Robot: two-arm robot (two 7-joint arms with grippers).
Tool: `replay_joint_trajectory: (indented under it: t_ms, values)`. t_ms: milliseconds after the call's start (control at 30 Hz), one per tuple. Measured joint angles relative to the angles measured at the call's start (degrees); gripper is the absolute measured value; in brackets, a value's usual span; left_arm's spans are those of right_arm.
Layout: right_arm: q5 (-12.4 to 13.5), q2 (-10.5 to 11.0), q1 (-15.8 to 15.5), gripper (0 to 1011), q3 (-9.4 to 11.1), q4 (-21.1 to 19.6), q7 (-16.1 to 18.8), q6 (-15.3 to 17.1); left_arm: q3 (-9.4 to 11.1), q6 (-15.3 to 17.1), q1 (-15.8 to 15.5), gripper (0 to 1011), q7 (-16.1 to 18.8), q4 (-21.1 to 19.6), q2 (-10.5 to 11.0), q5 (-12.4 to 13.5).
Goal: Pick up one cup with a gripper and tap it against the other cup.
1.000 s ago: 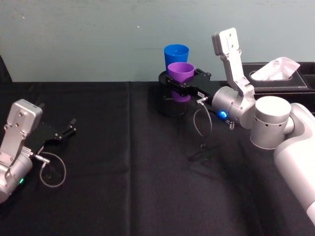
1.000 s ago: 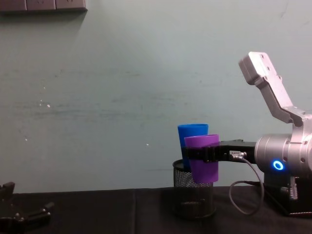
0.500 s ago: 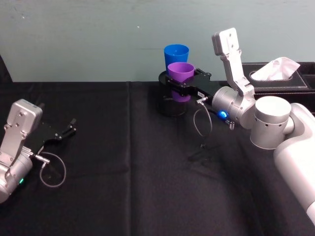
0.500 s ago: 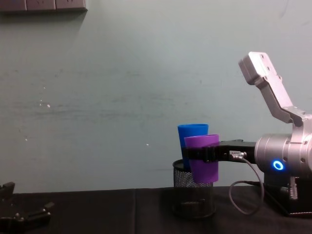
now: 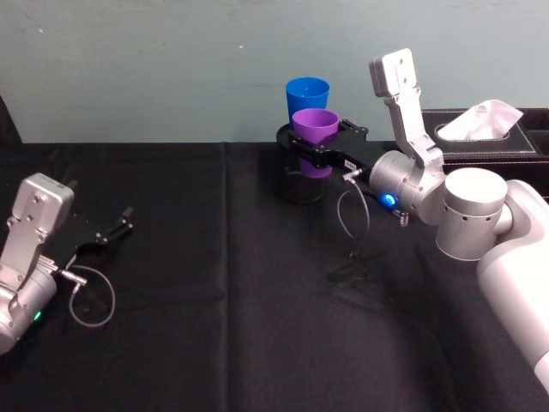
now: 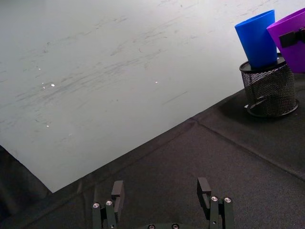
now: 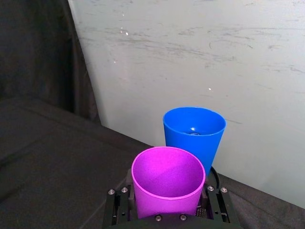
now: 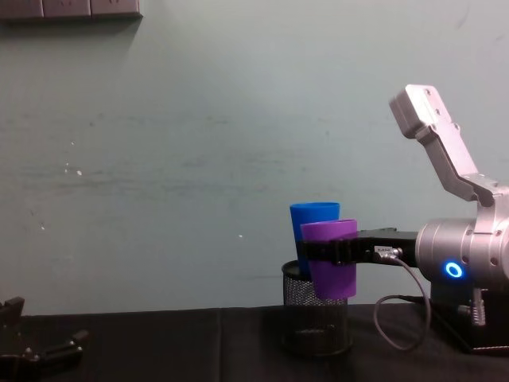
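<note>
My right gripper (image 5: 314, 148) is shut on the purple cup (image 5: 315, 130) and holds it upright in the air at the back of the table. Directly behind it the blue cup (image 5: 307, 94) stands upright inside a black wire-mesh pot (image 8: 316, 322). In the right wrist view the purple cup (image 7: 167, 185) sits right against the blue cup (image 7: 194, 134); I cannot tell whether they touch. In the chest view the purple cup (image 8: 330, 263) overlaps the blue cup (image 8: 312, 226). My left gripper (image 5: 120, 226) rests open low at the table's left side, seen also as the gripper (image 6: 161, 195) in the left wrist view.
A black cloth (image 5: 223, 326) covers the table. A black tissue box (image 5: 489, 136) with a white tissue stands at the back right, behind my right arm. A grey-green wall (image 8: 199, 143) rises right behind the mesh pot.
</note>
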Motion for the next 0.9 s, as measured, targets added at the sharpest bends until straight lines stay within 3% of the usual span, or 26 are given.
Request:
replay_joint_trajectory:
  t_ms: [900]
  values:
    - [0.0,0.0,0.0,734,0.0,0.0,0.0,0.0,0.0,0.0,0.0,1000,0.0,0.0,0.0,0.0]
